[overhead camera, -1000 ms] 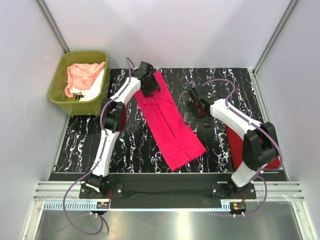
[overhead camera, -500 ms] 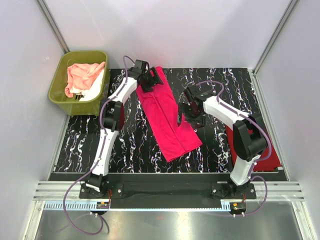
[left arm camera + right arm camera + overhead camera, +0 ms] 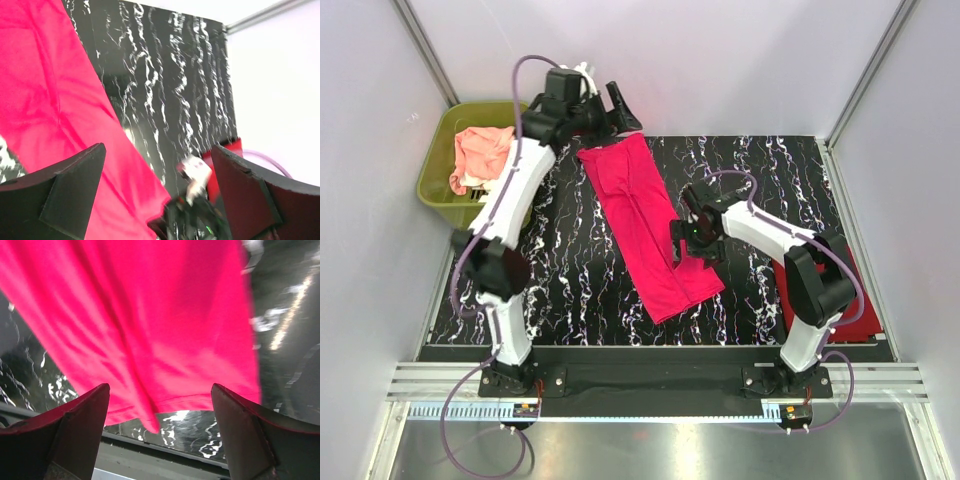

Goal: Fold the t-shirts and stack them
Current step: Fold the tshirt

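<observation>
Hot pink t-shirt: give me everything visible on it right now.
The hot pink t-shirt is soft, plain cloth folded into a long narrow strip with a lengthwise fold line down its middle. It lies flat on the black marbled table, running diagonally from far left to near right, a stitched hem at its near end. The right gripper, open, is over its right edge; contact cannot be judged. The left gripper, open, is raised beyond its far end, clear of it.

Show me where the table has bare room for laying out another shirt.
Widest bare patch: table between the left arm and the hot pink shirt. Another lies at the far right corner, beyond the right claw. Crowded: near right, where the right arm overlies the dark red shirt.
</observation>
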`<act>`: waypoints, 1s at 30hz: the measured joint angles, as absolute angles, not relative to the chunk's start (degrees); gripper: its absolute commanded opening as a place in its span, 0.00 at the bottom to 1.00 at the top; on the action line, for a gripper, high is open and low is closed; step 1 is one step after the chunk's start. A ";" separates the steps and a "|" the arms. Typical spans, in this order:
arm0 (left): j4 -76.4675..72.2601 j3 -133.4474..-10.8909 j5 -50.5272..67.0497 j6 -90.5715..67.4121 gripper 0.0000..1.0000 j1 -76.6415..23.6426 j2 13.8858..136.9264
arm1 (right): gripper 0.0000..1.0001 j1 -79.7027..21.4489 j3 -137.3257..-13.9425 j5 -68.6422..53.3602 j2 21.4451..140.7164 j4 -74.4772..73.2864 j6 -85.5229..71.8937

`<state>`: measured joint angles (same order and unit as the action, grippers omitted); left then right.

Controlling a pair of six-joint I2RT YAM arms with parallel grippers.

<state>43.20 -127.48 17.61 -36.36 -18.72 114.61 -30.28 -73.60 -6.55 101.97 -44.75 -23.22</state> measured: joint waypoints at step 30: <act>50.85 -73.21 13.19 -32.56 0.88 -18.79 70.41 | 0.89 -50.70 -86.21 0.43 118.06 -45.21 -53.47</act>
